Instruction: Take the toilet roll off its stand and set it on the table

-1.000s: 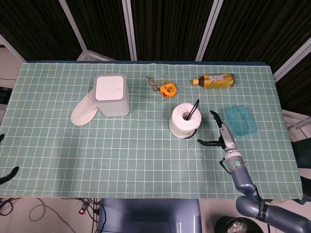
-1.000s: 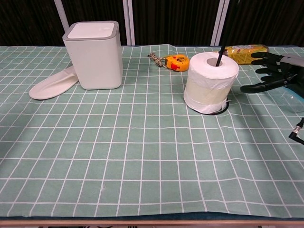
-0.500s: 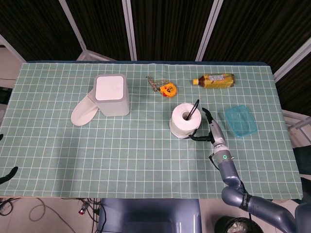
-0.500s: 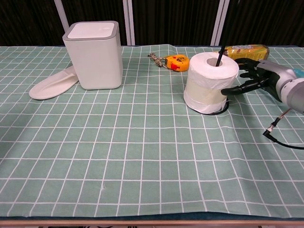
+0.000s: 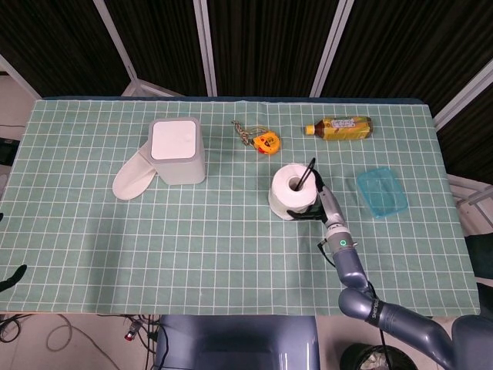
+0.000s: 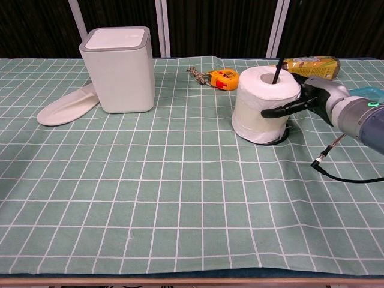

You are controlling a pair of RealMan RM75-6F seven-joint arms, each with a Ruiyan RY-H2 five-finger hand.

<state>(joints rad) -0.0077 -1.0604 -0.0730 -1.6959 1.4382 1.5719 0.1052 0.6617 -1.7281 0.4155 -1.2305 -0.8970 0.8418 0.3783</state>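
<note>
**Right hand wraps the toilet roll, which sits on its stand**

The toilet roll (image 5: pixel 292 191) stands upright near the middle of the green checked tablecloth (image 5: pixel 231 247), threaded over the black rod of its stand (image 5: pixel 307 173). The rod leans out of the roll's core, and in the chest view a dark ring of the stand's base shows under the roll's right edge, flat on the cloth.

The right hand (image 6: pixel 307 99) is against the roll's right side. One dark finger lies across the front of the paper and the others curve around behind it, so the hand grips the roll. The roll rests at the bottom of the rod, not lifted. A thin black cable (image 6: pixel 336 171) trails from the right forearm onto the cloth.

At the far left edge of the head view, low down, a small dark shape shows that may belong to the left hand; whether that hand is wide or closed cannot be told.

Behind the roll lie an orange tape measure (image 5: pixel 266 142) and a bottle (image 5: pixel 340 127) on its side. A clear blue box (image 5: pixel 381 192) sits to the right of the roll, well apart from it. On the left side of the cloth stands a white bin (image 5: pixel 177 149), with a pale slipper (image 5: pixel 133 176) touching its left side.
</note>
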